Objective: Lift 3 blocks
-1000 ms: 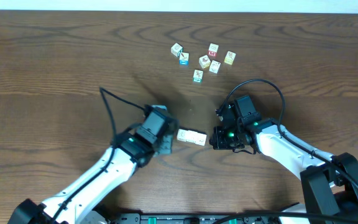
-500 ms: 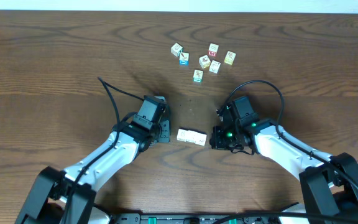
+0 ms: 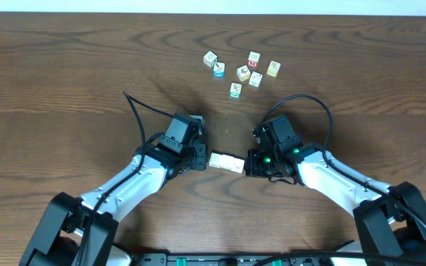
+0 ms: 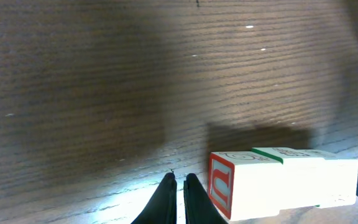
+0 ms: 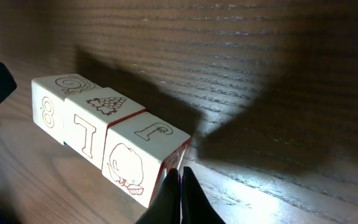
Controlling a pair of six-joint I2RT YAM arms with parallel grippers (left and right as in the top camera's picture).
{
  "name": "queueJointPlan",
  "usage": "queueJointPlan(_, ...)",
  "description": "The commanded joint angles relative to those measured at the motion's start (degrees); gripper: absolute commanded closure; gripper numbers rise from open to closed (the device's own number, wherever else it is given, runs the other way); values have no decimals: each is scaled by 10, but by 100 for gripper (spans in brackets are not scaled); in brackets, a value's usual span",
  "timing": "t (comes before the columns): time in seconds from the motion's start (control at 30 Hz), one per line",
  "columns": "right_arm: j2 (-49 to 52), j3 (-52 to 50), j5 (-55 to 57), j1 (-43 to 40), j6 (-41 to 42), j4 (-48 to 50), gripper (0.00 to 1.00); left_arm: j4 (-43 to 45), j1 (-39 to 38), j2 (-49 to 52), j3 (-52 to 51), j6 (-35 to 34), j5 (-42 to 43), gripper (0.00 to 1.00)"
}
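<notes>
Three pale blocks (image 3: 227, 162) lie end to end in one row on the table between my two arms. My left gripper (image 3: 203, 159) is shut and empty, its tips (image 4: 178, 179) on the wood just beside the row's end face, which carries a red-framed letter (image 4: 221, 185). At the opposite end my right gripper (image 3: 248, 164) is also shut, and its tips (image 5: 182, 172) press against the red-edged end of the nearest block (image 5: 135, 152). The middle block (image 5: 95, 118) and the far block (image 5: 51, 102) line up behind it.
Several other small cubes (image 3: 242, 70), some with coloured faces, lie scattered at the back of the table. Each arm trails a black cable loop (image 3: 302, 100) above the wood.
My left gripper has swung round and now rests with its tips at the row's left end. My right gripper has slid a little left against the right end. The row has stayed on the table.
</notes>
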Motion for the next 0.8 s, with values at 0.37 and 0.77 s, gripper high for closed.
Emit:
queueJointPlan(0.37,2,3,19,5,62,-13,99,9,1,22,12,29,33,93)
queueJointPlan(0.77,2,3,14,5,51,2,99,30,1,40,12,33,67,93)
